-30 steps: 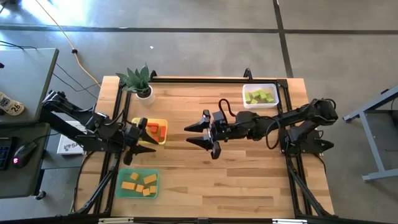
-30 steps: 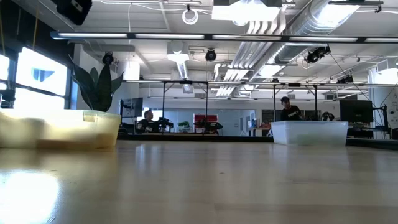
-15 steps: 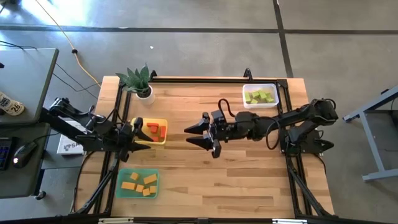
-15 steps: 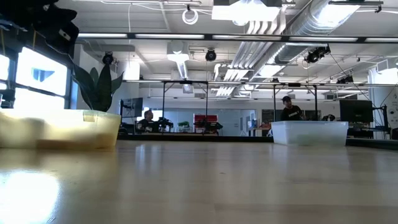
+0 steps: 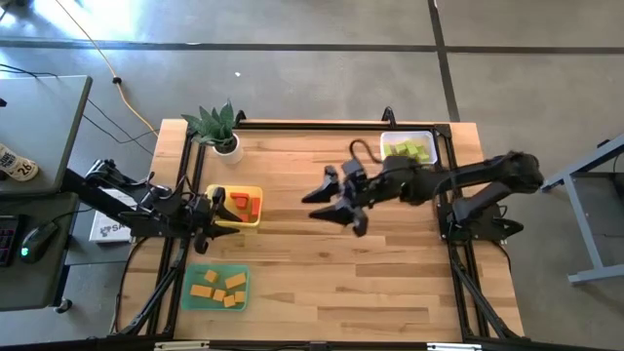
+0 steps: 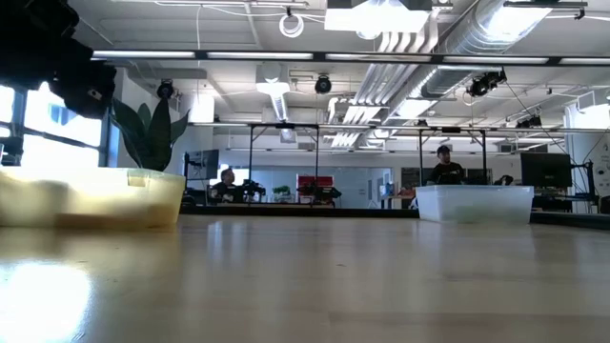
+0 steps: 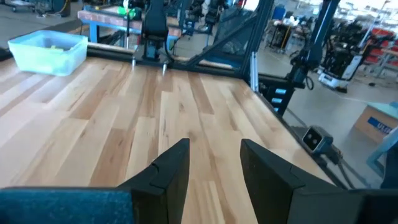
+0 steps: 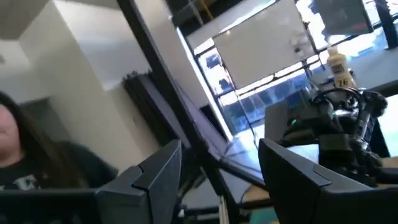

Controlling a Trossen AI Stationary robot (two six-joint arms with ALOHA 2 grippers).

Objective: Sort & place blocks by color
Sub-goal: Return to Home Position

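— So, where does everything sit?
— Sorted, by my read: red blocks in the yellow tray, orange blocks in the green tray, light green blocks in the clear tray.
— And your hands?
— Both spread and empty. The left hand is beside the yellow tray, the right hand above the middle of the counter.
— If one needs moving?
— I'd pinch two flat opposite faces; they look light, rigid, probably slick.

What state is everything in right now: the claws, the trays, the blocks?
left gripper: open, empty, beside the yellow tray
right gripper: open, empty, above the table
yellow tray: holds red blocks
green tray: holds orange blocks
clear tray: holds light green blocks
potted plant: upright
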